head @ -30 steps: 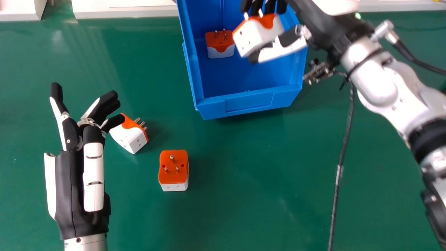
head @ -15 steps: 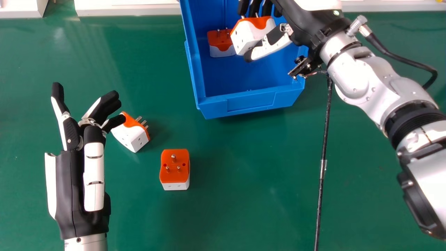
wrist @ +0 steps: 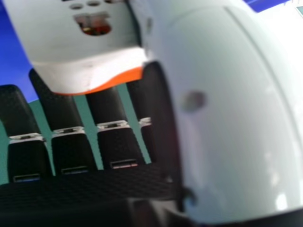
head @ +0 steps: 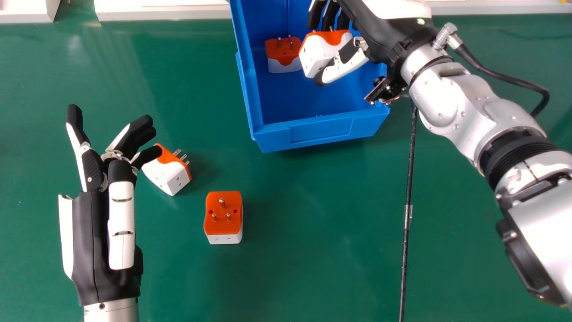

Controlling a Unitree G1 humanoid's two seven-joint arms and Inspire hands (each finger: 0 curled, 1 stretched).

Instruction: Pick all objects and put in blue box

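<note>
Right hand [head: 344,69] is pinching an orange-and-white adapter [head: 316,52] over the blue box [head: 321,130], presumably for release inside; left hand [head: 93,232] is idling, spread.

Blue plastic box [head: 319,129], bench's [head: 313,250] far edge: we find it cropped. Orange-and-white plastic adapter [head: 166,176]: corner hidden behind black-and-white left hand [head: 91,241].

The right hand [head: 343,70] holds an orange-and-white adapter [head: 316,52] over the blue box [head: 319,129], another adapter [head: 283,52] inside.
</note>
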